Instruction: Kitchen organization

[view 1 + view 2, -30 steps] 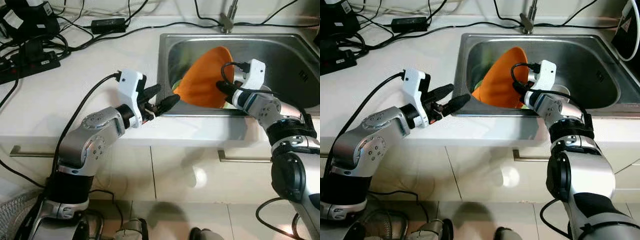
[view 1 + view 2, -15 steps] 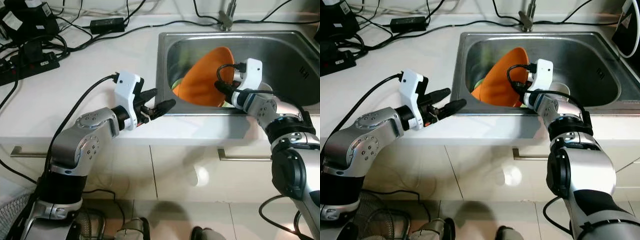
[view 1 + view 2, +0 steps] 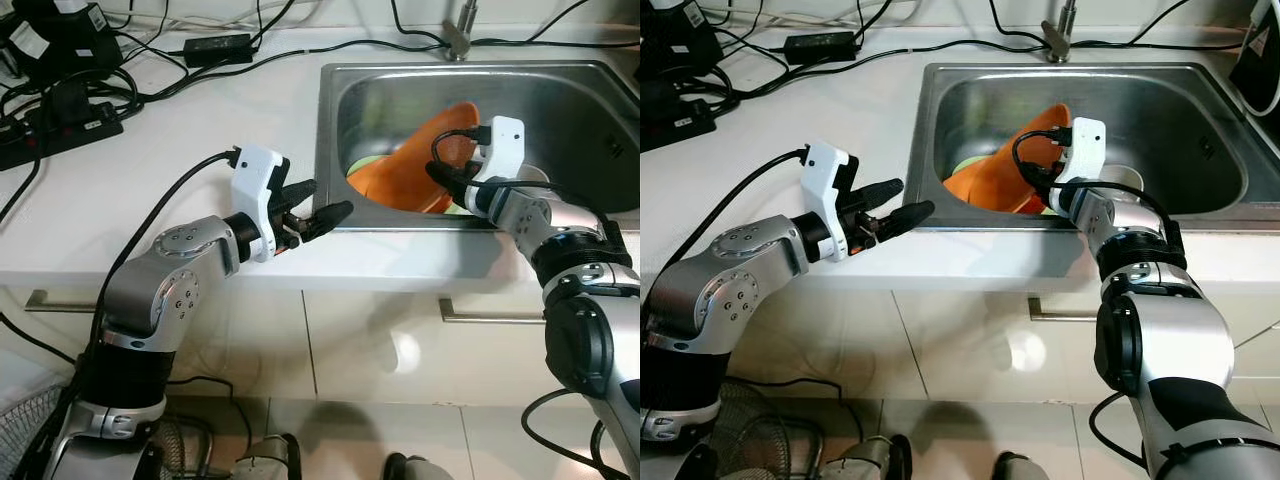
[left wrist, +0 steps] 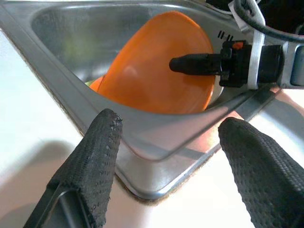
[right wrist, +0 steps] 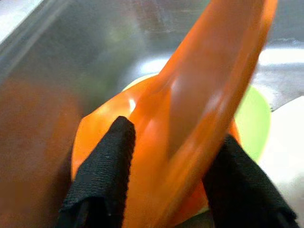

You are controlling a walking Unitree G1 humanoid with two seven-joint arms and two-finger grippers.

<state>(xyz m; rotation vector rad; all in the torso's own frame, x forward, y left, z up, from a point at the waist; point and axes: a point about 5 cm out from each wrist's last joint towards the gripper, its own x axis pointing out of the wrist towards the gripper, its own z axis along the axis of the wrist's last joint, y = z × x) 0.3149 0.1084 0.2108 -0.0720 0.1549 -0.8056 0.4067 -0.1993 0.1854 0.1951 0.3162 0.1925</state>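
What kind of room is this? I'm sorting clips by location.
Most likely a home kitchen: a stainless steel sink set in a white countertop, a faucet behind it, and an orange plate among dishes inside.

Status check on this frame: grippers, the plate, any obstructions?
Right gripper open around orange plate, tilted in sink. Left gripper open, empty, at sink's front-left corner. Green dish under plate; nothing blocking.
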